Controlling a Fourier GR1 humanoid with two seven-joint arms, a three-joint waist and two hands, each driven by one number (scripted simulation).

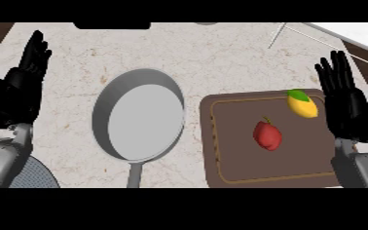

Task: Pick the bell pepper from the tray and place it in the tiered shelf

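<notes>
1. Our right hand [346, 102], in the head view, rests released, fingers up, beside the right edge of the tray [219, 146]; our left hand [25, 90] does likewise at the left side of the desk [215, 53].
2. The bell pepper [267, 135] lies untouched on the tray: picking and placing both remain.

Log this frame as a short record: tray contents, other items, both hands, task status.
tray: brown, at right, two items on it
pepper: red, mid-tray, untouched
lemon: tray's far right corner
pan: grey, left of tray, handle toward robot
left hand: open, resting at left edge
right hand: open, resting at right edge
status: pepper not yet picked
</notes>
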